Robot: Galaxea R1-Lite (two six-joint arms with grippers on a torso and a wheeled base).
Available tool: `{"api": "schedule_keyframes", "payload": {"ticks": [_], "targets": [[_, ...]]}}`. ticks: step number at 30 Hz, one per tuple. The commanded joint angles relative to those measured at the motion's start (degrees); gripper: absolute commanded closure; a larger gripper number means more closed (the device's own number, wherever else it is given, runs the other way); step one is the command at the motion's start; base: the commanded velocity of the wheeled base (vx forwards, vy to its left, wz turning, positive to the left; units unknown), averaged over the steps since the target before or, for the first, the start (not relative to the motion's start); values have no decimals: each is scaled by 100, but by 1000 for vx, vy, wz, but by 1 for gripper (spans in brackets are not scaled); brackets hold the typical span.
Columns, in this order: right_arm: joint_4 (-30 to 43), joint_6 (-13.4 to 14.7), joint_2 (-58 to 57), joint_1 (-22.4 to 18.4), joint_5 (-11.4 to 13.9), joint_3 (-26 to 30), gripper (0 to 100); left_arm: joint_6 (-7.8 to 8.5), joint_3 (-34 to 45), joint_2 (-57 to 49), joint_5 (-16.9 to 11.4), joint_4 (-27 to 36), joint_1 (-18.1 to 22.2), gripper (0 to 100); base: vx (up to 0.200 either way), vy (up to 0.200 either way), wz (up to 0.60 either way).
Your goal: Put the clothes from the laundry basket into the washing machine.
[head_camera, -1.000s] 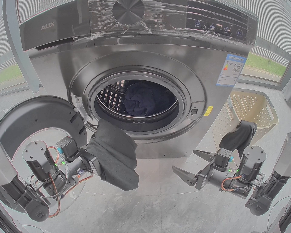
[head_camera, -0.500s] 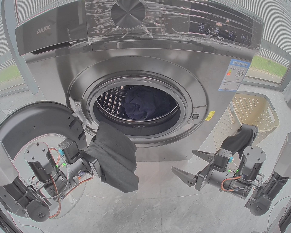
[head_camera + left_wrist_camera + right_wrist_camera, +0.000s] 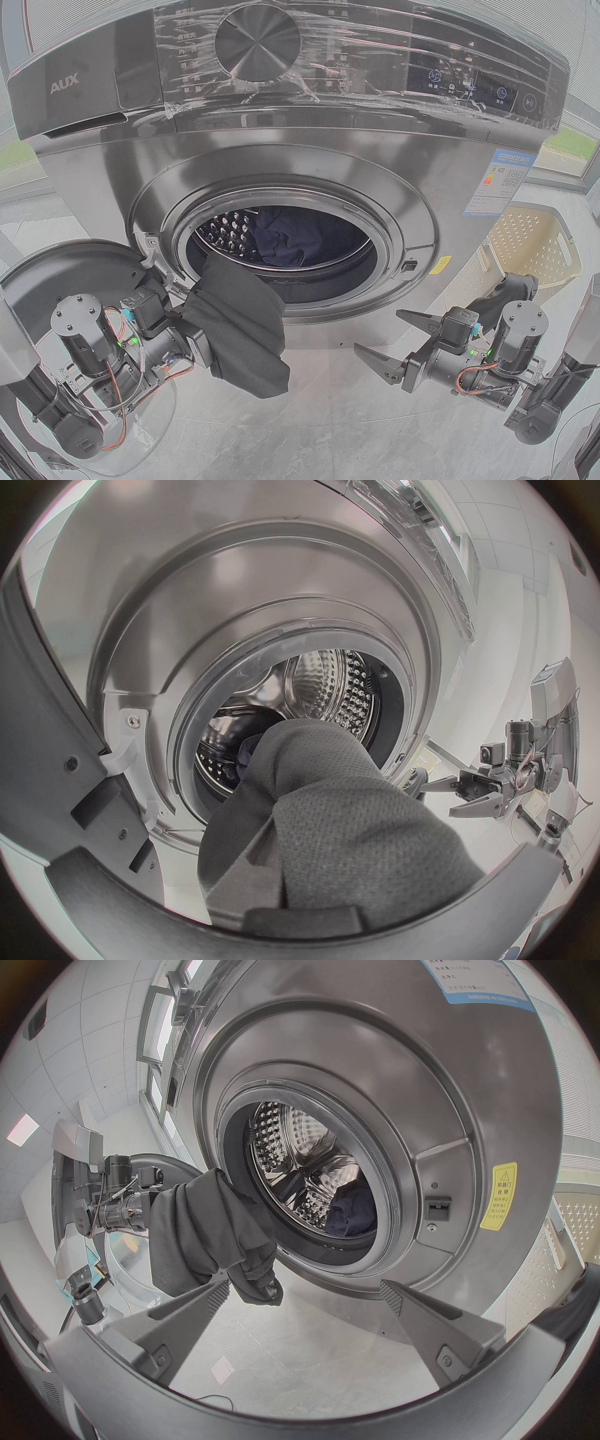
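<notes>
You see the washing machine (image 3: 300,144) in front, with its round door (image 3: 69,269) swung open to the left. The left gripper (image 3: 206,344) is low at the left, just in front of the lower left part of the opening. Its fingers are closed on a dark grey garment (image 3: 244,325). The cloth covers most of the fingers and hangs down from them in a thick fold above the floor (image 3: 325,412). The upper end of this garment reaches to the rim of the opening, but the garment itself is outside of the drum (image 3: 294,1147). Whether it touches the rim, you cannot tell from these views.

Inside the drum lies a dark blue garment (image 3: 290,234), toward the far side and a little to the right.

The right gripper (image 3: 379,330) is low at the right, near the front of the machine and well apart from the left one. Its fingers are spread wide and hold nothing; they point to the left, toward the space under the opening.

The laundry basket (image 3: 537,237) stands at the right side of the machine, farther back. It is beige with small holes in its walls. One more dark garment (image 3: 506,294) hangs over its near rim, just behind the right arm.
</notes>
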Motion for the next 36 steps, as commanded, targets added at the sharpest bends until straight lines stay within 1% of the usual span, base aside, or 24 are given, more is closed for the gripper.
{"api": "schedule_keyframes", "payload": {"ticks": [1,4,5,7,10,16,20,21,22,23,24,25,28,30,32,35,36], "targets": [[-1,-5,1,8,1,-3,0,-4,-9,18,1,-6,-23,100,0,0,0],[-1,-5,1,8,1,6,0,31,-17,98,10,-6,-23,100,0,0,0],[-1,-5,1,8,1,6,0,75,-26,124,10,-6,-23,100,0,0,0],[-1,-5,1,8,1,6,0,111,-44,159,18,-6,-23,100,0,0,0],[-1,-5,-8,8,1,14,0,93,-79,168,18,-6,-23,100,0,-200,0],[-1,-5,-17,61,-7,32,0,137,-176,194,18,-6,-23,100,0,0,0],[-1,-5,-43,228,-16,41,0,216,-308,361,71,-6,-190,100,0,0,0],[-1,-5,-52,280,-43,50,0,216,-360,414,106,-6,-305,100,0,0,0],[-1,-5,-52,280,-43,50,0,216,-360,414,106,-6,-305,100,0,0,0],[-1,4,-70,333,-130,41,0,207,-492,563,273,-6,-516,100,0,0,0],[-1,4,-70,342,-139,41,0,198,-527,616,308,-6,-551,100,0,0,0],[7,4,-96,342,-157,58,0,154,-642,757,361,-6,-604,100,0,0,0],[-1,4,-105,351,-148,102,0,137,-984,1099,352,3,-604,100,0,0,0],[-1,-5,-105,351,-148,94,0,146,-1371,1372,344,3,-577,100,0,0,0],[7,4,-96,368,-148,102,0,111,-1714,1592,317,3,-551,100,0,0,0],[-1,4,-105,395,-148,111,0,102,-2294,1934,247,3,-516,100,0,0,0],[-1,4,-105,395,-148,111,0,102,-2294,1934,247,3,-516,100,0,0,0]]}}
